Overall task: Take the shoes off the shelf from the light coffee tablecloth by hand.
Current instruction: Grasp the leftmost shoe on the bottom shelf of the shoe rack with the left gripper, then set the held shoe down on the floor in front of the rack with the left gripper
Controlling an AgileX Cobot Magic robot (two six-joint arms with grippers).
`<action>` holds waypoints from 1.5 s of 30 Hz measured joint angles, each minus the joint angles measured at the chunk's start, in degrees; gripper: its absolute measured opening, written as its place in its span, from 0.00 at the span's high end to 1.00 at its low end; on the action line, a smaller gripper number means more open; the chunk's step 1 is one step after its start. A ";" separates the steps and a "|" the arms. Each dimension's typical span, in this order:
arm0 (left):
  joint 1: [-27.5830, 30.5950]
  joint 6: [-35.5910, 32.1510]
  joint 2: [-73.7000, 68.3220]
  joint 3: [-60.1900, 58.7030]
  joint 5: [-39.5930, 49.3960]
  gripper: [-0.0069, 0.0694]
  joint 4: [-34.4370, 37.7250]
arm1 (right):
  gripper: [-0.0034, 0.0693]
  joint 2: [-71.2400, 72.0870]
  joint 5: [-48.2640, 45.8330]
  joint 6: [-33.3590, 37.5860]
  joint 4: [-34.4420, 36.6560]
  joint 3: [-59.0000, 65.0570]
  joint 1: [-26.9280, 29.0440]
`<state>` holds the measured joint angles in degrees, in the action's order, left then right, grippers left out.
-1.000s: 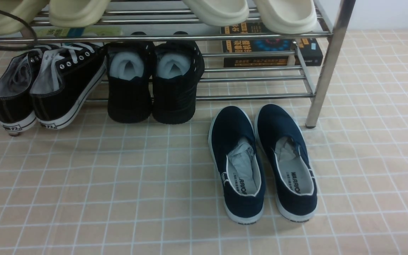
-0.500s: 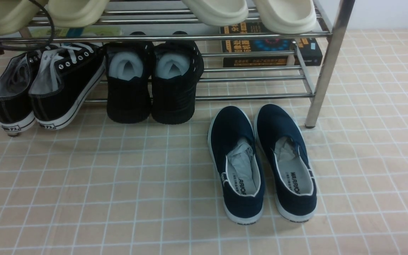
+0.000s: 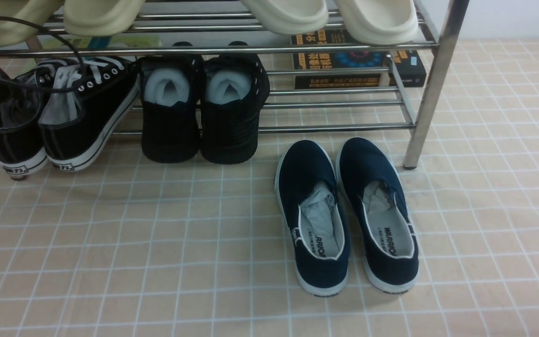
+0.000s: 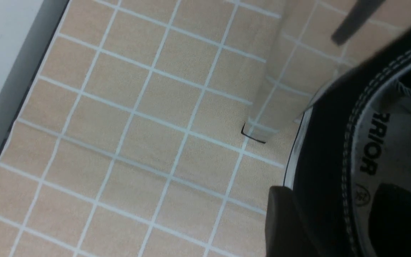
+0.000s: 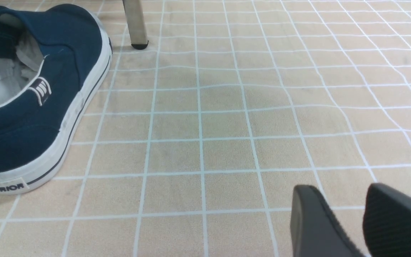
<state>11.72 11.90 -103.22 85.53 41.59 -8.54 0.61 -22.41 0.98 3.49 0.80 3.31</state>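
At the far left my left gripper (image 4: pixel 334 191) is spread open astride the heel collar of the leftmost of the black canvas sneakers (image 3: pixel 87 114). One finger (image 4: pixel 287 221) is outside the heel and the other is down inside over the insole. A sliver of insole shows between that inner finger and the collar, so nothing is pinched. In the front view the arm's dark bulk covers the left edge of that sneaker's opening.

Both sneakers sit at the left end of the lower tier of the chrome shoe rack (image 3: pixel 431 93), heels toward me, toes under the upper bars. Next along that tier are the black knit shoes (image 3: pixel 171 126) with white stuffing. Cream slippers (image 3: pixel 288 16) sit on the tier above.

Further right, the navy slip-ons (image 3: pixel 318 224) lie side by side on the beige grid tablecloth (image 3: pixel 157 243), just in front of the rack.

My right gripper (image 5: pixel 337 187) hangs low over the cloth, jaws apart with nothing between them, apart from the nearer slip-on.
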 joint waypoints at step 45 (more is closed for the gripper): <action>-0.05 6.76 29.75 -7.01 29.20 0.88 -8.92 | 0.63 0.00 0.00 0.00 -0.01 0.00 0.00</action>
<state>11.67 18.66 -73.47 78.53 70.79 -17.47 0.61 -22.41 0.98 3.47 0.80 3.31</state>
